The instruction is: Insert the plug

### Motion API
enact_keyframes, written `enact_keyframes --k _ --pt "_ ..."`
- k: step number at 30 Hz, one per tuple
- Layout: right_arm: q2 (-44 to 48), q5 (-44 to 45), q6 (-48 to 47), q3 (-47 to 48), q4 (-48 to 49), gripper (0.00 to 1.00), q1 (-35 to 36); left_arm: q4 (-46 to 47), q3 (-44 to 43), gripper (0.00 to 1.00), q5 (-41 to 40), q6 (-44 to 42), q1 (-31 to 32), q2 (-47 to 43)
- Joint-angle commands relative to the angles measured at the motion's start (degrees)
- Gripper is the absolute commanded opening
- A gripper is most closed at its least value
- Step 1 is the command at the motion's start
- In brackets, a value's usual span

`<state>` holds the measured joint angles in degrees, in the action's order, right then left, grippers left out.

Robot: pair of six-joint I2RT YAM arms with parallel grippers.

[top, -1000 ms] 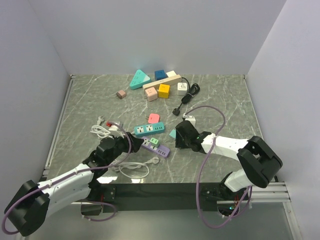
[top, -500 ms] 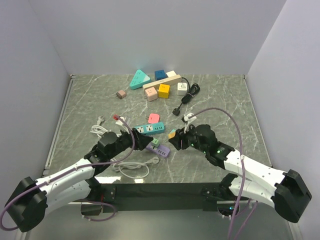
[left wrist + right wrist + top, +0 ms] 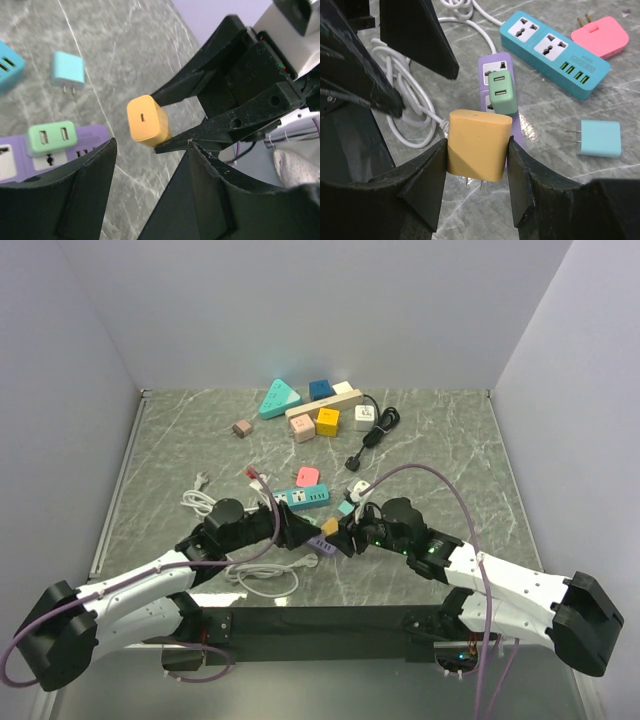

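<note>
My right gripper (image 3: 477, 150) is shut on an orange plug (image 3: 479, 145), pins pointing down, well above the marble table. Just beyond it lies the purple power strip (image 3: 488, 64) with a green adapter (image 3: 501, 91) plugged into it. In the top view the orange plug (image 3: 346, 524) hangs by the right end of the purple strip (image 3: 322, 544). My left gripper (image 3: 150, 150) is open with only bare table between its fingers, facing the orange plug (image 3: 146, 120). The purple strip (image 3: 100, 134) lies beside its left finger. From above, the left gripper (image 3: 298, 532) sits over the strip's left end.
A teal power strip (image 3: 300, 499), a pink plug (image 3: 308, 476) and a loose teal plug (image 3: 600, 139) lie just behind. A coiled white cable (image 3: 262, 575) lies to the near left. Several coloured adapters (image 3: 320, 410) and a black cable (image 3: 375, 425) are at the back.
My right gripper has carried the orange plug left and nearer, up to the purple strip. My left gripper has moved right over the strip's end.
</note>
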<state>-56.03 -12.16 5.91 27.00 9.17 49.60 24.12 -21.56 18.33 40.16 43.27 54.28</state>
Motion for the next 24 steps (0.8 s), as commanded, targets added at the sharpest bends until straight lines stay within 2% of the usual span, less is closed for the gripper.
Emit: enact_keyframes --k 1,5,10,19,24 --pt "-0.75 -0.14 -1.78 2.61 2.70 0.14 1.20 3.38 -2.43 0.65 2.42 1.41 1.90 1.70" --pt "-0.92 0.30 -1.96 3.23 2.87 0.13 2.25 4.80 -3.05 0.65 2.07 1.76 3.40 4.42" --pt "0.13 1.09 -2.05 2.97 2.43 0.13 2.87 1.37 -4.28 0.65 -1.89 0.97 4.72 5.66" --pt "2.15 0.03 -1.96 2.00 3.58 0.12 3.48 4.88 -3.75 0.64 -2.06 1.41 5.51 7.15" --pt "3.03 0.12 -2.05 1.65 2.96 0.12 3.75 7.08 -1.73 0.62 -6.46 3.34 5.51 5.93"
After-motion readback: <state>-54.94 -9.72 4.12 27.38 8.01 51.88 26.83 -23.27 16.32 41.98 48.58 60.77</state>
